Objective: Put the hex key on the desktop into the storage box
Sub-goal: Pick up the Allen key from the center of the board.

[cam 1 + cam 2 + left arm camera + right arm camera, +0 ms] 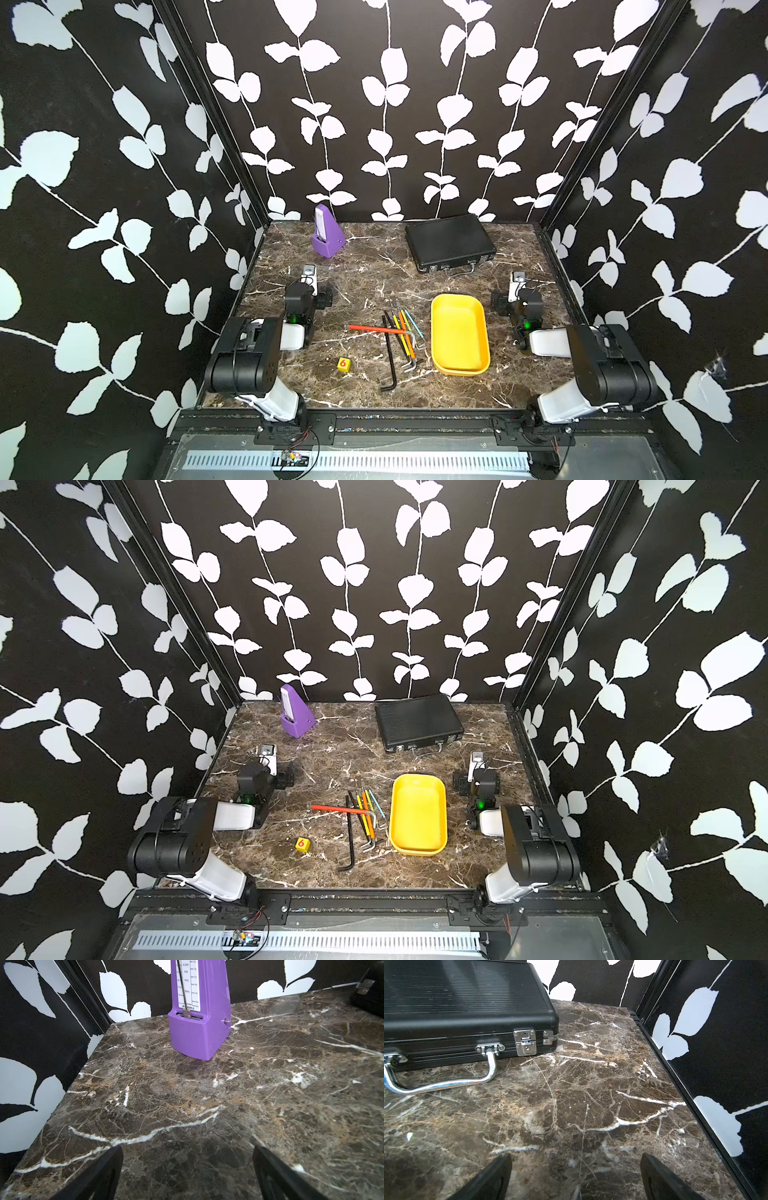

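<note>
Several hex keys lie in a loose bunch mid-desktop [365, 270] in both top views: a long black one [390, 357], a red one [376, 329] lying across, and thin orange, yellow and teal ones [405, 332]. Just right of them sits the empty yellow storage box [459, 334] [417, 812]. My left gripper [308, 277] [188, 1149] rests low at the left, behind the keys, open over bare marble. On the right, behind the box, my right gripper [517, 282] [576, 1155] is open too, nothing between its fingers.
A purple metronome [327, 232] [199, 1028] stands at the back left, ahead of the left gripper. At the back right lies a black briefcase [449, 243] [467, 1012] with a chrome handle. A small yellow die [343, 364] sits front left. Patterned walls enclose three sides.
</note>
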